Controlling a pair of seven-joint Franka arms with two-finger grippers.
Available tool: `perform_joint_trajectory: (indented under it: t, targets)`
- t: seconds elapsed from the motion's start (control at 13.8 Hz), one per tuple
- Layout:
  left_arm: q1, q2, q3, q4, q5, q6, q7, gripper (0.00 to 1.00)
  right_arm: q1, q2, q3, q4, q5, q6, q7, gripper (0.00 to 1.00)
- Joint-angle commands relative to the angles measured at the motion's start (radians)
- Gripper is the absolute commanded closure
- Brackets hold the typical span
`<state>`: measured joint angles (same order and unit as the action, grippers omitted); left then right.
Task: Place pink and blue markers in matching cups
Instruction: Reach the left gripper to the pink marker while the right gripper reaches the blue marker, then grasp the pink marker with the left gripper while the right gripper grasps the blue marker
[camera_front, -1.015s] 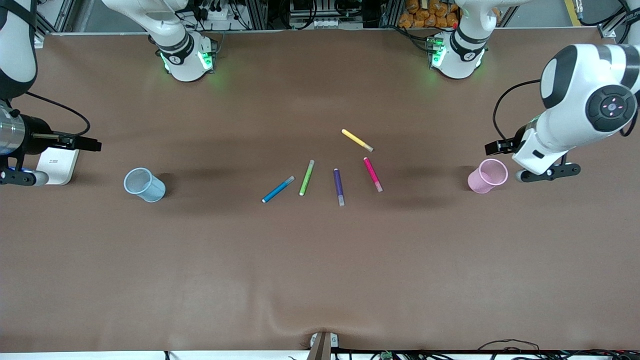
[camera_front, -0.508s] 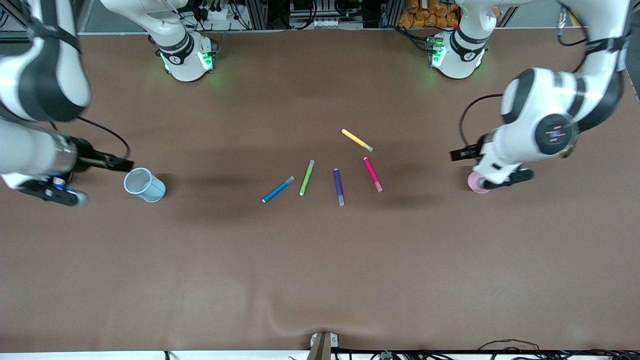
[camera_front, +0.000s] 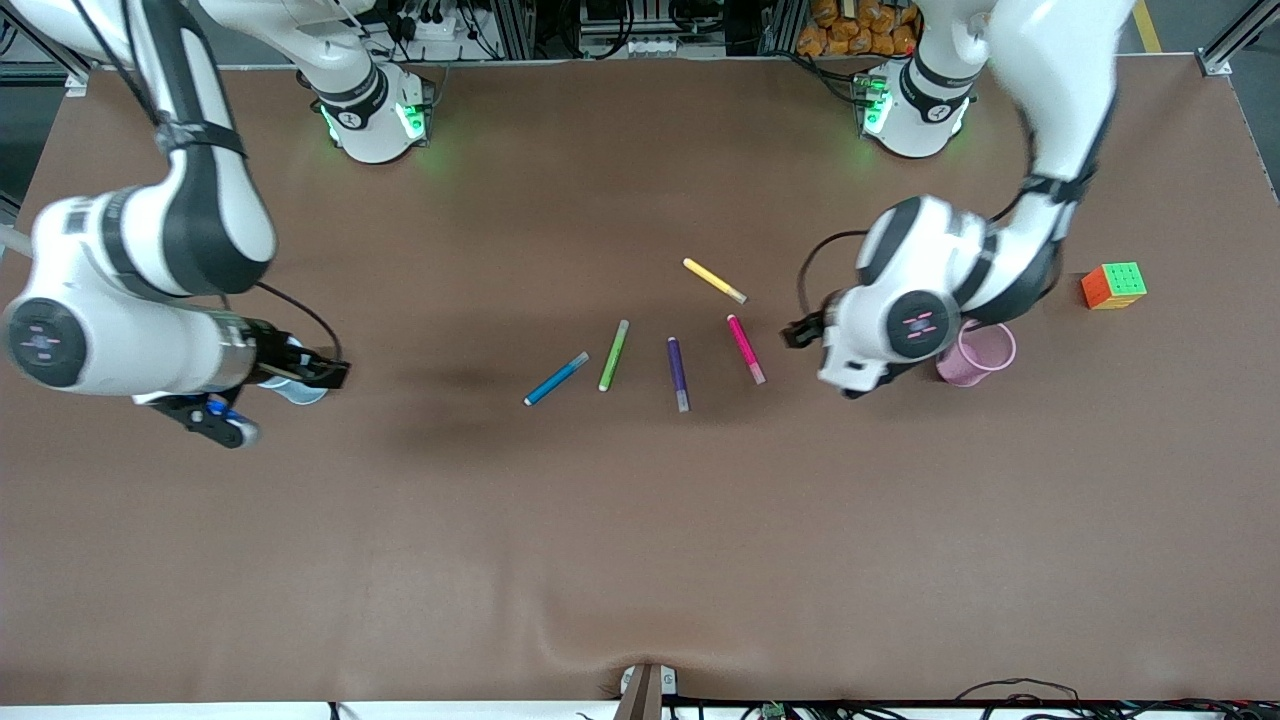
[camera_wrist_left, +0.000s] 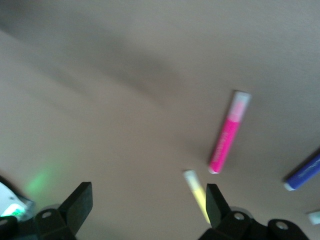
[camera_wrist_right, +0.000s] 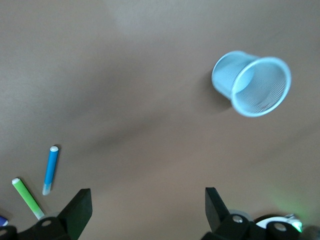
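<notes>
From the front we count five pens on the table, a blue pen, a green pen, a purple pen, a pink pen and a yellow pen, two cups, a pink cup and a blue cup, and one cube that the left arm hid before. Both arms have swung in toward the pens since then. In the left wrist view the left gripper is wide open and holds nothing above the pink pen, and in the right wrist view the right gripper is wide open and empty too, near the blue cup.
</notes>
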<state>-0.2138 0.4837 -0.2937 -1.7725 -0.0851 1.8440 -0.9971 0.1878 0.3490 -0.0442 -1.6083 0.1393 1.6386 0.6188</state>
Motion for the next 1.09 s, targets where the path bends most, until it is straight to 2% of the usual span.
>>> perform_joint_trajectory:
  t: [0.0,0.15,0.36,0.58,0.73,0.94,1.02]
  targets:
    - [-0.021,0.125,0.005,0.122,-0.015,0.022,-0.032,0.00,0.027,-0.007,0.043,-0.035,0.010,0.030,0.164,0.00]
    - [-0.021,0.177,0.005,0.125,-0.070,0.084,-0.031,0.00,0.033,0.007,0.113,-0.038,0.010,0.081,0.331,0.00]
    - [-0.035,0.222,0.005,0.125,-0.065,0.170,-0.018,0.00,0.053,0.053,0.181,-0.054,0.010,0.174,0.560,0.00]
    - [-0.032,0.257,0.007,0.125,-0.067,0.204,0.014,0.23,0.073,0.079,0.233,-0.129,0.010,0.346,0.703,0.00]
    - [-0.039,0.270,0.008,0.125,-0.065,0.233,0.025,0.43,0.099,0.113,0.250,-0.162,0.008,0.452,0.800,0.00]
    - [-0.029,0.276,0.008,0.124,-0.079,0.242,0.021,0.49,0.121,0.163,0.259,-0.162,0.006,0.529,0.872,0.00]
    - [-0.029,0.274,0.008,0.120,-0.079,0.242,0.020,0.54,0.125,0.180,0.260,-0.162,0.006,0.550,0.874,0.00]
